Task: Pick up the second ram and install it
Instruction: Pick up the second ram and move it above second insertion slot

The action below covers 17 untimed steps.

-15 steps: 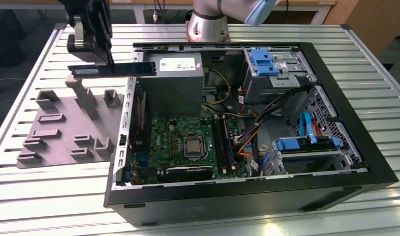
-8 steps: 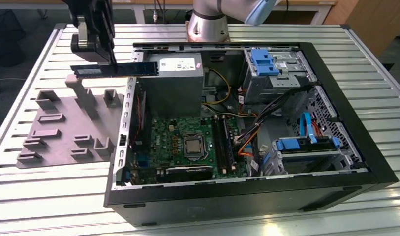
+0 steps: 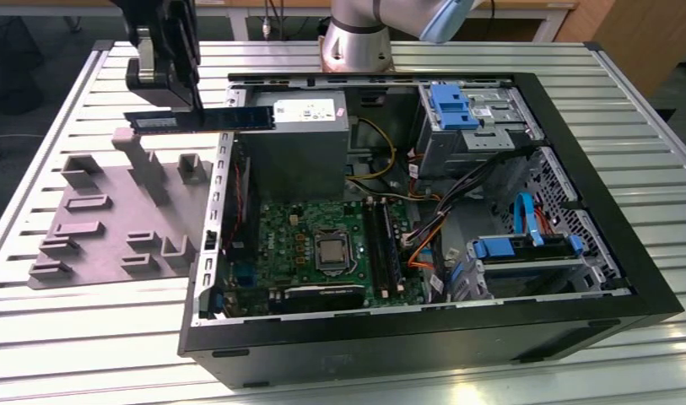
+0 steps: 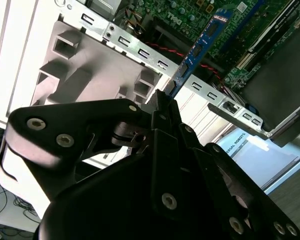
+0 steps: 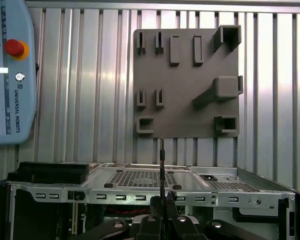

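Observation:
My gripper [image 3: 194, 105] is shut on the second ram [image 3: 198, 120], a long thin blue stick with dark chips. It hangs level in the air, above the gap between the grey holder plate [image 3: 106, 221] and the open computer case [image 3: 433, 337], at the exterior view's upper left. In the second wrist view the ram [image 4: 200, 47] sticks out from the gripper [image 4: 166, 102] toward the green motherboard [image 4: 190, 12]. The first wrist view shows the ram [image 5: 161, 160] edge-on, rising from the gripper [image 5: 162, 202]. The black slot rails [image 3: 383, 245] lie on the motherboard [image 3: 303, 232] inside the case.
The holder plate [image 5: 185, 75] carries several raised grey brackets and sits on the slatted metal table [image 3: 83, 337]. Bright-blue drive clips [image 3: 450, 105] and coloured cables [image 3: 427, 240] crowd the case's right half. A teach pendant [image 5: 10, 75] lies on the table beyond the plate.

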### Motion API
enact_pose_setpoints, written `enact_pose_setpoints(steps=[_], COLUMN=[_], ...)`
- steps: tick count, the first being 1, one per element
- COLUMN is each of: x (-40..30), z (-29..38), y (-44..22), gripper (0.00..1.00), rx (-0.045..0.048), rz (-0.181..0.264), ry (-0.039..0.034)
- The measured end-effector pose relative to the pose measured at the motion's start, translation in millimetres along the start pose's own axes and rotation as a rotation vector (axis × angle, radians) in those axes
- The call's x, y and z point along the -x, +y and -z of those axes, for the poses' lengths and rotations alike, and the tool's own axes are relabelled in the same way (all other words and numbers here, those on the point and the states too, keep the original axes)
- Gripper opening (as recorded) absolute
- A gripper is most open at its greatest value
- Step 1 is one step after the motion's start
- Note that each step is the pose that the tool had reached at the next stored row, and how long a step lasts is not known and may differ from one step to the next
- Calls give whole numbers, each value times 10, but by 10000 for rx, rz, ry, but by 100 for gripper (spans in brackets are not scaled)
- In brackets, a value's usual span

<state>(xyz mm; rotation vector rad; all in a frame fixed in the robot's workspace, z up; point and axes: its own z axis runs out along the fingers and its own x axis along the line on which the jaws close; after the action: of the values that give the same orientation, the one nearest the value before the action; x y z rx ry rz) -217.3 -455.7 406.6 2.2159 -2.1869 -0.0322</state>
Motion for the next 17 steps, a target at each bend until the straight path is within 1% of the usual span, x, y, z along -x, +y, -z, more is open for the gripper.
enact_pose_setpoints(steps=[7,17], x=[0,-1], z=[1,3], y=[-22,-71], gripper=[14,14], rx=[0,1], rz=[1,0], ry=[1,1])
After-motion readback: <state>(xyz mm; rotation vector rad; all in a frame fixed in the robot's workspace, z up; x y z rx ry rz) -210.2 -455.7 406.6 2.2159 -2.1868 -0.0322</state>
